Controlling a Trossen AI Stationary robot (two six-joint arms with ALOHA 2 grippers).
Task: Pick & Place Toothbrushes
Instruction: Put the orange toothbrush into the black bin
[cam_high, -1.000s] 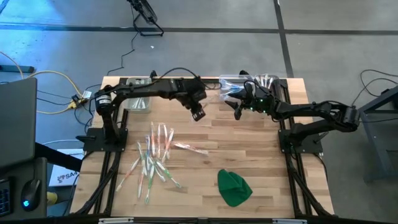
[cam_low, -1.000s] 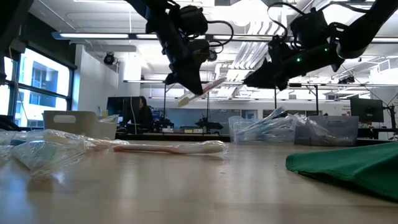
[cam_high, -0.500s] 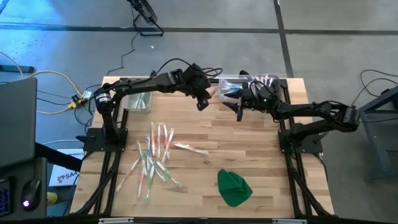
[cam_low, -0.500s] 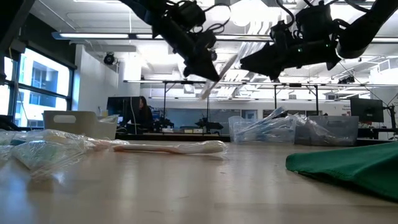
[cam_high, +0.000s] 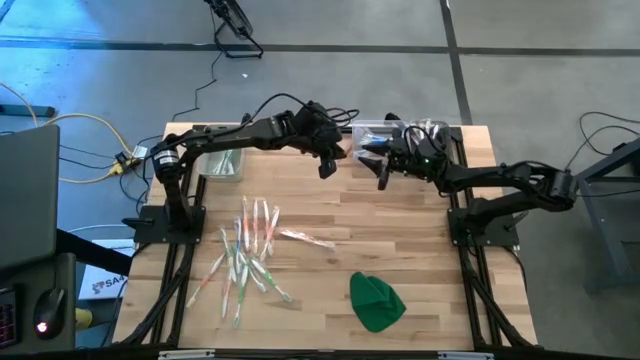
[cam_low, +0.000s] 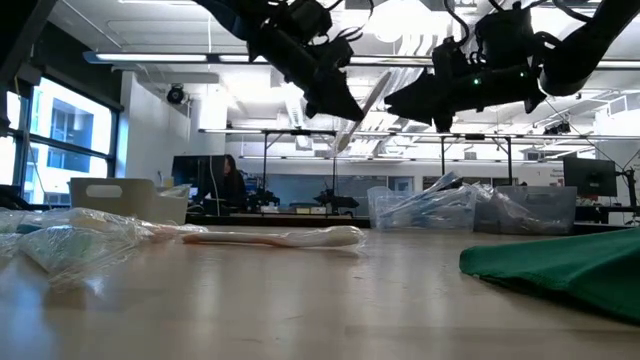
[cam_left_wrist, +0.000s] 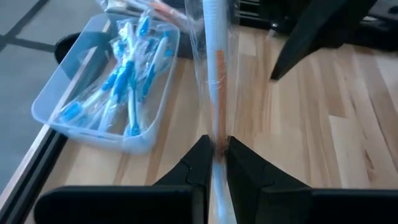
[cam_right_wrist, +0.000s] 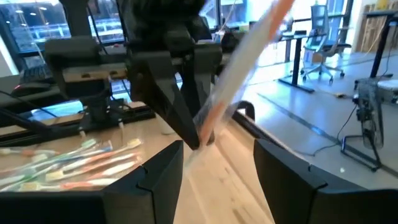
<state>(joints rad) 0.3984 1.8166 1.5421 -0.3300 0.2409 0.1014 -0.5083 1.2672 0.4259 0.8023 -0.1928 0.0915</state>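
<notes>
From above, the left claw was seen raised over the far middle of the surface, clamped on one wrapped toothbrush and reaching toward the right claw, whose fingers stood apart just beside it. The remaining toothbrushes were scattered on the near left, a green cloth lay near right, and clear bins stood along the far edge.

From surface height, the held toothbrush was seen tilted in the air between the two claws, well above the boards.

Through the left wrist camera, the orange-accented toothbrush was seen pinched near its lower end between closed fingertips, above a bin of blue brushes.

Through the right wrist camera, the brush was seen slanting ahead of the spread fingers.

A handover seemed in hand. It would be done well if the free shaft were centred between the spread fingers, closed upon firmly, and released by the left claw only once gripped.
</notes>
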